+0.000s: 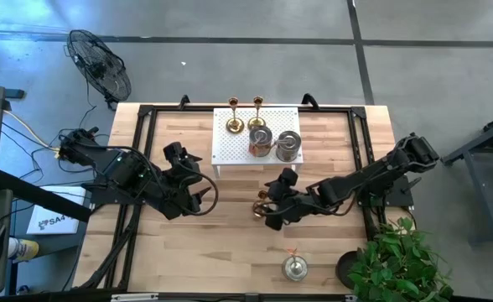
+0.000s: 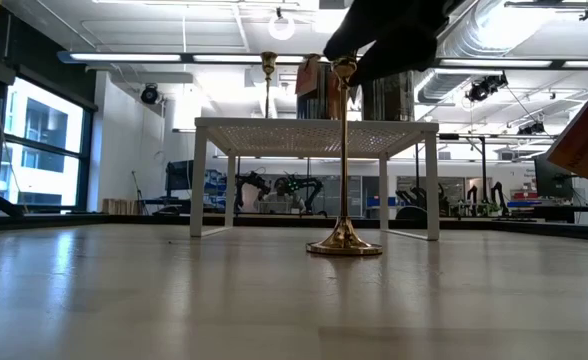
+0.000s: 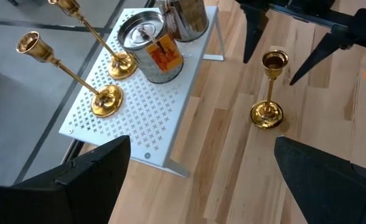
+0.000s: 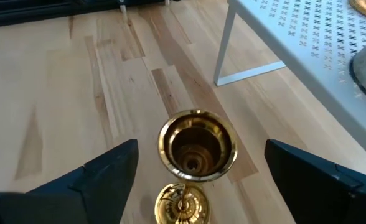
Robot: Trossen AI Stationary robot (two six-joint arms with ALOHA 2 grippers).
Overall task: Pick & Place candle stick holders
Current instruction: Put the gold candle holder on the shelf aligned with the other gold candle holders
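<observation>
- The room is a wide hall with a grey concrete floor (image 1: 230, 21), ceiling lights, tall windows and benches far behind; a black fan (image 1: 100, 63) stands on the floor off the table's far left corner.
- The table (image 1: 221, 252) has a pale wood-plank top in a black frame, and a green plant (image 1: 397, 260) leans over its near right corner.
- A white perforated rack (image 1: 230, 151) stands on short legs at the middle of the table's far edge.
- On the rack, two gold candle stick holders (image 1: 235, 124) stand along its far side, and two squat silvery cans (image 1: 288, 147) sit side by side on its near right part.
- A third silvery can (image 1: 294, 268) stands alone by the table's near edge, right of centre.
- A third gold holder (image 3: 269, 93) stands upright on the wood just in front of the rack's near edge, round base flat on the planks.
- The right gripper (image 4: 195, 186) is over this holder with fingers spread wide, one on each side of the cup; from the right wrist there is clear space between both fingers and the brass, so nothing is gripped.
- The left gripper (image 3: 201, 180) hangs wide open and empty over the bare wood, left of the rack's near left corner and well apart from every holder.
</observation>
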